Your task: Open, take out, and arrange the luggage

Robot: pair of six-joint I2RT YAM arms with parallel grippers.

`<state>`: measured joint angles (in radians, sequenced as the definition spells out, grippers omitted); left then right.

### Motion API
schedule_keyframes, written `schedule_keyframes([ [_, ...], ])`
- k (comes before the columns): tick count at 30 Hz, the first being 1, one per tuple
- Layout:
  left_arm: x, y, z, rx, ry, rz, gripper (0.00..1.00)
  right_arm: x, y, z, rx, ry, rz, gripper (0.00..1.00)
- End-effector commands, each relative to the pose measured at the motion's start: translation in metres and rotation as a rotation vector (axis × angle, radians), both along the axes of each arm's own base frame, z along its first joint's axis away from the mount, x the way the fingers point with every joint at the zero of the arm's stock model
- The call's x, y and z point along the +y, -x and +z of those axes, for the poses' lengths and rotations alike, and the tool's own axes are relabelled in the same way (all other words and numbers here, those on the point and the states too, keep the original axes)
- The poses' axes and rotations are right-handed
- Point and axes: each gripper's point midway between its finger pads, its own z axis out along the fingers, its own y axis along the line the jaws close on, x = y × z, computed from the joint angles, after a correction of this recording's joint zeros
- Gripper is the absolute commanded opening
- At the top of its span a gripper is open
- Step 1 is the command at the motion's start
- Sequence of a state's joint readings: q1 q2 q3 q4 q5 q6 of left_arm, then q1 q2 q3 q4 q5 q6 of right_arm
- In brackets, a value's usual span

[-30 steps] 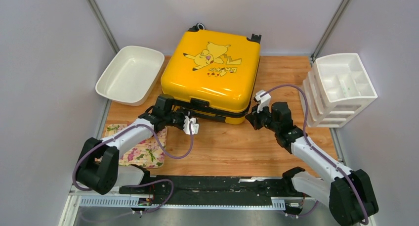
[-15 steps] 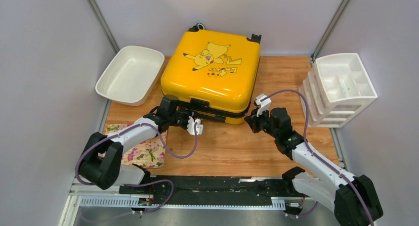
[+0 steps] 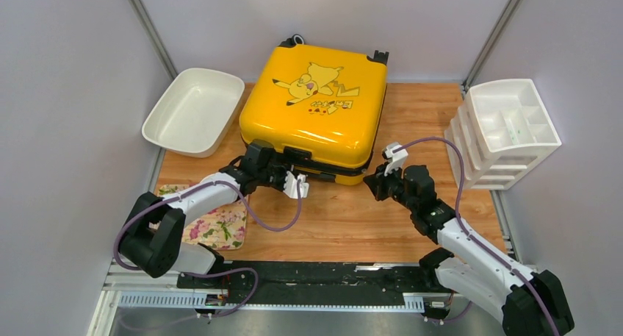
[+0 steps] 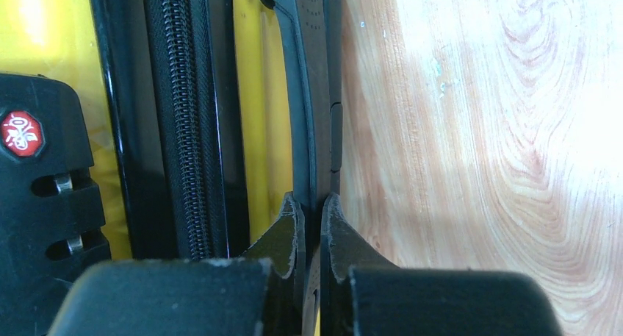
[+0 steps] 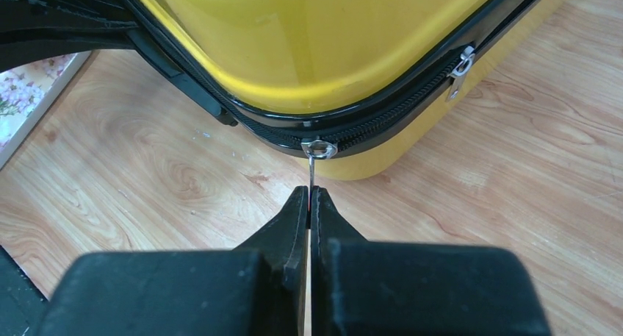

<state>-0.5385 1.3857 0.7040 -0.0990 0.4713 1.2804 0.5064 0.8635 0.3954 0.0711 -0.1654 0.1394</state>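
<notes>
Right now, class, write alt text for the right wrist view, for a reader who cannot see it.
The right tool pinches a thin metal zipper pull on the yellow suitcase. Wooden table lies below.

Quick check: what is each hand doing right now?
Left hand: closed on the black side handle of the luggage.
Right hand: closed on the metal zipper pull.

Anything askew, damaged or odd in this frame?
Nothing damaged or spilled. The luggage lies closed, slightly skewed to the table edge; the left end effector pinches its black handle, the right end effector its zipper pull.
</notes>
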Motion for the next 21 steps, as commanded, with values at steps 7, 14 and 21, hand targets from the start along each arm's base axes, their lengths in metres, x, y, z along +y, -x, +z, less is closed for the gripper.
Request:
schedule_keyframes([
  [7,-0.066,0.044,-0.015,0.22,0.065,-0.044,0.0,0.016,0.01,0.019,0.018,-0.101,0.0,0.0],
  [14,-0.104,0.058,-0.007,0.324,0.139,-0.012,0.0,0.002,-0.006,0.016,0.026,-0.083,-0.133,0.0],
  [21,-0.123,0.084,0.023,0.451,0.225,-0.024,0.0,-0.019,-0.017,0.022,-0.025,-0.052,-0.252,0.0],
])
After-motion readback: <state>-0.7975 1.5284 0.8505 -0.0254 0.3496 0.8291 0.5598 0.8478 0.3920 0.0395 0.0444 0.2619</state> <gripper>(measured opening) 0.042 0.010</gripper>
